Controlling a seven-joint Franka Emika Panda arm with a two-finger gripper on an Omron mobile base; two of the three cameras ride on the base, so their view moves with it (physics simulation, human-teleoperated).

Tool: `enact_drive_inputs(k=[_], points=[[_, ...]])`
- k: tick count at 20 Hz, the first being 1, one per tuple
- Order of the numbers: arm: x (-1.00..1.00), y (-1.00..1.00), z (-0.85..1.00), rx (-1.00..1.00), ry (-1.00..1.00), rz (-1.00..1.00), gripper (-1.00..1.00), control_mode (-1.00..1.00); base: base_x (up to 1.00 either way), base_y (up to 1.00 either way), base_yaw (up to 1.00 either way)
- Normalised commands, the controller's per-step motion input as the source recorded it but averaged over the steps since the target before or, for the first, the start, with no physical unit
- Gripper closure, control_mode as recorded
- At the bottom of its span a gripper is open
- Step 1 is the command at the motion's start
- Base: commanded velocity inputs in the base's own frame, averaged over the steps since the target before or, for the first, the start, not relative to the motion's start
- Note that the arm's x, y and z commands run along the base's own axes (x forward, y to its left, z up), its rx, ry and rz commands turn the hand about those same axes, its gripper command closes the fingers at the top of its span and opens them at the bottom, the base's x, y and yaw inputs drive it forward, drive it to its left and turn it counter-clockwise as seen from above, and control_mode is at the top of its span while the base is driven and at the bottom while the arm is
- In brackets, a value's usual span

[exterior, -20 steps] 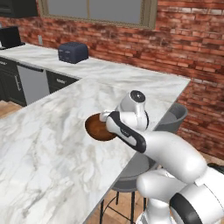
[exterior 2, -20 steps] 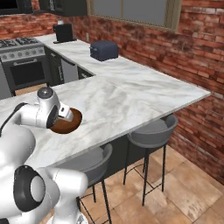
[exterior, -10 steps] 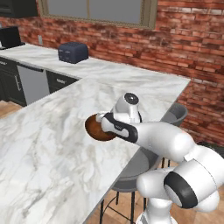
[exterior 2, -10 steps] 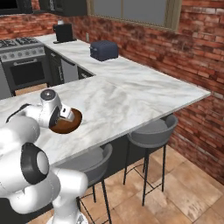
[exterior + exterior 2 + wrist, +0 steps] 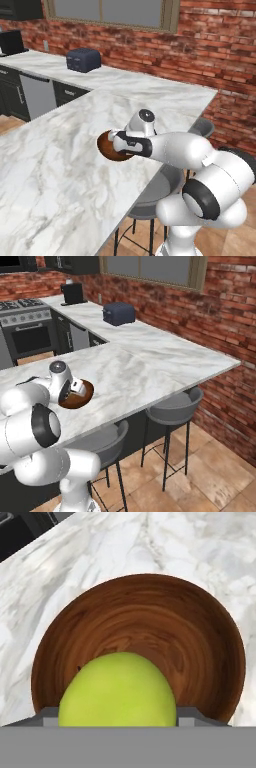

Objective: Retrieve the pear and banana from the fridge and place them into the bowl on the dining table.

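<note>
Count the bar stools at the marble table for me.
2: one stool near the table's far corner, another stool closer to the robot. More may be hidden behind the robot's body.

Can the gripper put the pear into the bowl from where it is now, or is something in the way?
Probably yes. The gripper holds the pear right over the bowl, whose inside looks bare, with nothing between them.

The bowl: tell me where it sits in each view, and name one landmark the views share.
Left base view: bowl left of centre, partly behind the gripper.
Right base view: bowl lower left, near the table's front edge.
Hand view: bowl centre, behind the pear.
Shared landmark: the dining table beneath it.
</note>
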Motion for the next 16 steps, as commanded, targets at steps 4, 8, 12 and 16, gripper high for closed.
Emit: enact_drive_inputs(k=[4,8,12,16], points=[[0.06,0.0,-0.07,0.0,0.0,0.0,-1.0,-1.0,0.0,0.0,0.0],[0.08,0.06,0.0,0.0,0.0,0.0,-1.0,-1.0,0.0,0.0,0.0],[0.2,0.12,0.0,0.0,0.0,-0.01,-1.0,-1.0,0.0,0.0,0.0],[0.14,0.13,0.0,0.0,0.0,-0.02,-1.0,-1.0,0.0,0.0,0.0]])
